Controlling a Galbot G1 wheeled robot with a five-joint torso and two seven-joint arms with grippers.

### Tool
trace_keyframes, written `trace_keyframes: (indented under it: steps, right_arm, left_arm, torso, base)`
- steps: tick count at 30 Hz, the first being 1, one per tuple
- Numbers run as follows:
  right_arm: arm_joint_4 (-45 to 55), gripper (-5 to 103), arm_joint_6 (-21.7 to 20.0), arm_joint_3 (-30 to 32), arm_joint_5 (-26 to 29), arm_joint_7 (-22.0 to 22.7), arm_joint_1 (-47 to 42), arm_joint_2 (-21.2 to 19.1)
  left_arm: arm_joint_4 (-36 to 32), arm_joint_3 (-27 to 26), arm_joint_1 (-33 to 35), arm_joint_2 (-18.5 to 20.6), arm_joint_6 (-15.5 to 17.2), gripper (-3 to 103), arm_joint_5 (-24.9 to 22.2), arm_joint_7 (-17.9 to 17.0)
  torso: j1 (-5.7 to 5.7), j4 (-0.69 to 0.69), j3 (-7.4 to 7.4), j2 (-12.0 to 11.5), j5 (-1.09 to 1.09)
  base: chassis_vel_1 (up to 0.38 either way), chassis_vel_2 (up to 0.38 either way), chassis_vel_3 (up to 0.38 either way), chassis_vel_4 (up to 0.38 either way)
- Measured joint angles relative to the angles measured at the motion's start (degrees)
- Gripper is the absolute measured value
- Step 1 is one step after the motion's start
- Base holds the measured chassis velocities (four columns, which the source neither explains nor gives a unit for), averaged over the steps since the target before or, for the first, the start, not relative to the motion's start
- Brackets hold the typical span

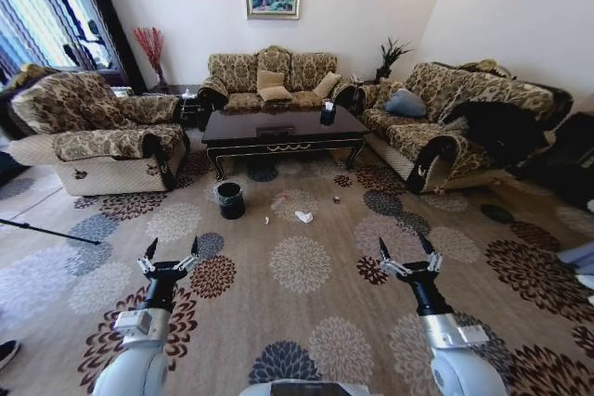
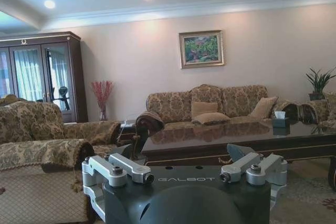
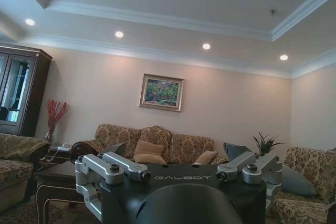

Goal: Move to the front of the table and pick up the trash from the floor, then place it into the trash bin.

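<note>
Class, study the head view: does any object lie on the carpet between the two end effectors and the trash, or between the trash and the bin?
A small white scrap does, between the trash and the bin. Open carpet separates the left end effector and right end effector from the trash. The trash bin stands beside it, with the scrap between.

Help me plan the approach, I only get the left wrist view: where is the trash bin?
Observer: The trash bin stands on the carpet just in front of the table, near its left front leg.
Operator: And the trash?
Observer: A crumpled white paper wad lies on the carpet to the right of the bin, apart from it.
Operator: My right arm?
Observer: The right pincer is open, level with the left pincer, well short of the wad.
</note>
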Motion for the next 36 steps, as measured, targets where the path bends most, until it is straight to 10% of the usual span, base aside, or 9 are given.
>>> trace_keyframes:
  steps: [36]
  right_arm:
    - [0.0,100,1.1,1.0,-0.5,1.7,-0.4,1.4]
  left_arm:
    - [0.8,-0.1,-1.0,-0.3,-0.8,100,0.9,-1.4]
  torso:
    - [-0.93,0.0,-1.06,-2.0,0.0]
  base:
    - [0.0,0.0,0.0,0.0]
